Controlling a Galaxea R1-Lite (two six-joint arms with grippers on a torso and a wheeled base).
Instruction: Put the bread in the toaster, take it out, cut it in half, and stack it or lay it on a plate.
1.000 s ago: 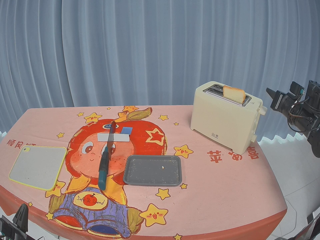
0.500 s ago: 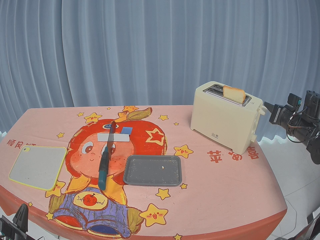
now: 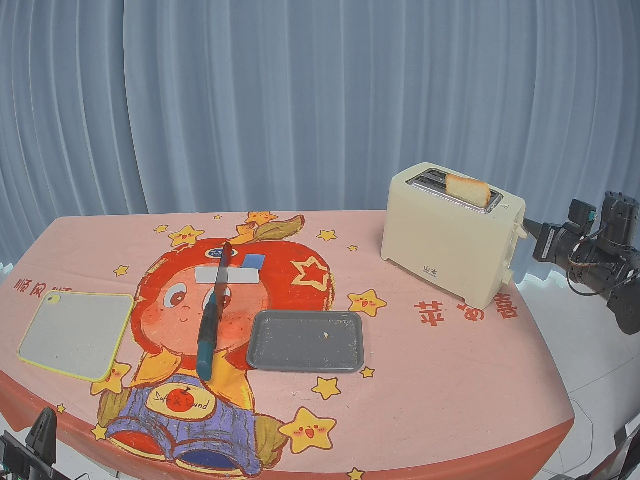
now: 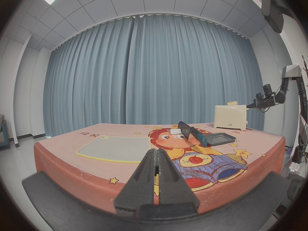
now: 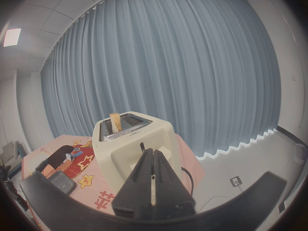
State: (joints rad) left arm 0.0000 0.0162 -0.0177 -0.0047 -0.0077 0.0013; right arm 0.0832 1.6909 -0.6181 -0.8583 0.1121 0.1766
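**Right jaws on the toaster lever, bread starting to sink**

Change: over the last second my right gripper (image 5: 152, 153) has dropped and slid in from beyond the table's right edge. Its tip now meets the lever (image 3: 521, 223) on the end wall of the toaster (image 3: 450, 235). The jaws are pressed together with nothing between them. The bread (image 3: 468, 190) sits a little lower in its slot than it did, though its top crust is still proud of the rim. I read this as the toasting press begun but not finished, and the lever probably has more travel. That puts the task at its first step, with taking out, cutting and plating all still to do.

Near to far:
- My left gripper (image 4: 157, 164) is parked off the near left corner of the table (image 3: 433, 381), low, jaws closed flat and empty.
- The cutting board (image 3: 73, 331) lies along the near left edge, bare.
- The knife (image 3: 210, 321) lies mid-table with its teal handle toward the near edge and its blade propped across a white block (image 3: 233, 275).
- The grey tray (image 3: 257, 361) is just beside the knife handle, not touching it. It holds crumbs and one pale fleck, no bread.
- The toaster stands at the far right corner with two slots. One holds the bread upright and the other looks empty.

Watch: I push with closed tips on a small knob, so a slip off the lever seems the likely fault.
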